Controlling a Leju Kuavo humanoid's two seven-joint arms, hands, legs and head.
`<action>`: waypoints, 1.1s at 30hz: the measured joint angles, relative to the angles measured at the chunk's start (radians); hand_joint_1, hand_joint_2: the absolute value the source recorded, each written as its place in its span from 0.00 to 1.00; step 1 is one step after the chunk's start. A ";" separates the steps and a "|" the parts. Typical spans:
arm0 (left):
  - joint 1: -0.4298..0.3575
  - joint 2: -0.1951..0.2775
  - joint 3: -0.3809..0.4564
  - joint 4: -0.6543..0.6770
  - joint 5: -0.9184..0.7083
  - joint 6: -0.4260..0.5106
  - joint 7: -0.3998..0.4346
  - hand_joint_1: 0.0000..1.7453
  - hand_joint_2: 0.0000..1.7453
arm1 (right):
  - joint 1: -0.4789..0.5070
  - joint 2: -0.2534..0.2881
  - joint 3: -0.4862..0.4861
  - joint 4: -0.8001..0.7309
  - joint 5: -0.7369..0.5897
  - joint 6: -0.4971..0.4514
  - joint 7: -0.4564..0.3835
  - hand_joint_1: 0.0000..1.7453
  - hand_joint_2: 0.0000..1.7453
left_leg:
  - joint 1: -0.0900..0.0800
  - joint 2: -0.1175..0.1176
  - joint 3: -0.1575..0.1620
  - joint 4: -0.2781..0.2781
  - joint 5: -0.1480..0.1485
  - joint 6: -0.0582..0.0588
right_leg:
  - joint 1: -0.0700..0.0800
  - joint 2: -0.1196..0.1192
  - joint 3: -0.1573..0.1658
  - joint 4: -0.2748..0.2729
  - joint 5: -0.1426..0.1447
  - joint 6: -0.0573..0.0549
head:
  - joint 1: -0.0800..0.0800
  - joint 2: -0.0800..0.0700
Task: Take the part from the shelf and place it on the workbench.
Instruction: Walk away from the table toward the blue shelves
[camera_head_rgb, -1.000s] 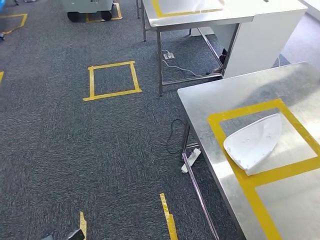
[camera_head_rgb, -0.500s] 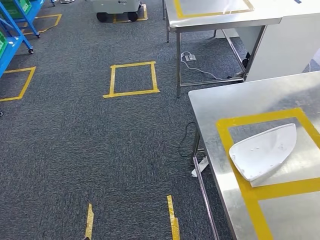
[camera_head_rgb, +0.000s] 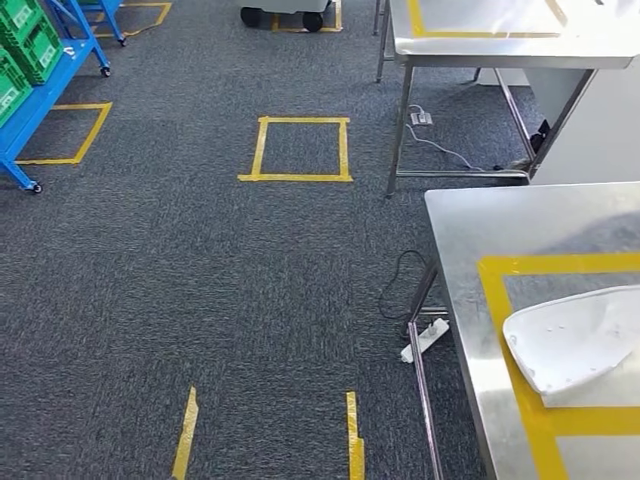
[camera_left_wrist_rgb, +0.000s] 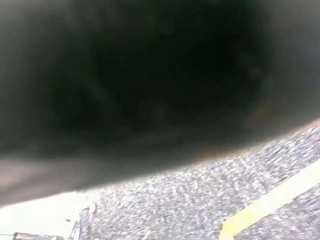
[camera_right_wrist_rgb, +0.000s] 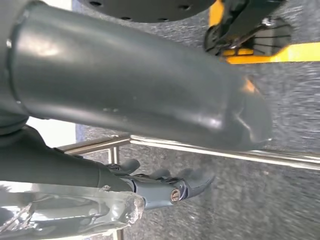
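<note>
Head view, looking down across grey carpet. The white part (camera_head_rgb: 573, 343) lies on the steel counter (camera_head_rgb: 460, 260) at about 4 o'clock in the frame, its near edge overlapping the yellow tape frame (camera_head_rgb: 521, 395) marked on the counter top. It lies flat and free of any robot hand. A blue shelf (camera_head_rgb: 45, 95) carrying green crates (camera_head_rgb: 23, 45) stands at about 10 o'clock, well apart from the counter. A yellow floor square (camera_head_rgb: 300, 148) sits near 12 o'clock, and a second counter (camera_head_rgb: 490, 40) stands at about 1 o'clock. A cable and power strip (camera_head_rgb: 424, 338) lie on the carpet beside the near counter's leg.

Judged from the layout, the part appears already placed. The main risk from here is to the placement: the part straddles the tape line rather than sitting well inside it, so a knock to the counter from the robot's body or arm while walking could shift it further off. The power strip and its cable lie close to the counter leg and could catch a foot.

Right wrist view: the right robot hand (camera_right_wrist_rgb: 166, 187) hangs beside the counter's steel rail (camera_right_wrist_rgb: 226, 152), its dark fingers (camera_right_wrist_rgb: 192, 179) loosely extended and apart, closed on nothing and touching nothing. Left wrist view: a dark blur covers most of the picture above carpet and tape, so the left robot hand's state cannot be told.
</note>
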 joint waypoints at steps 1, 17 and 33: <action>-0.002 -0.002 0.002 0.000 -0.001 -0.004 -0.001 0.00 0.00 | 0.002 0.000 0.006 -0.003 -0.008 0.000 0.002 0.00 0.00 | 0.002 -0.006 0.002 -0.002 0.001 0.003 | -0.002 0.022 -0.026 0.050 -0.025 0.003 | 0.002 0.000; -0.012 -0.015 0.065 0.002 -0.001 -0.085 -0.092 0.00 0.00 | 0.069 0.000 0.152 -0.102 -0.164 0.041 0.067 0.00 0.00 | -0.002 -0.054 0.018 0.006 -0.018 0.008 | -0.002 0.065 -0.033 -0.034 0.073 -0.006 | 0.007 0.000; -0.014 -0.031 0.128 0.003 -0.011 -0.098 -0.105 0.00 0.00 | 0.125 0.000 0.282 -0.201 -0.270 0.046 0.140 0.00 0.00 | -0.002 -0.054 0.019 0.001 -0.018 -0.014 | -0.002 0.064 -0.030 -0.035 0.072 -0.012 | 0.008 0.000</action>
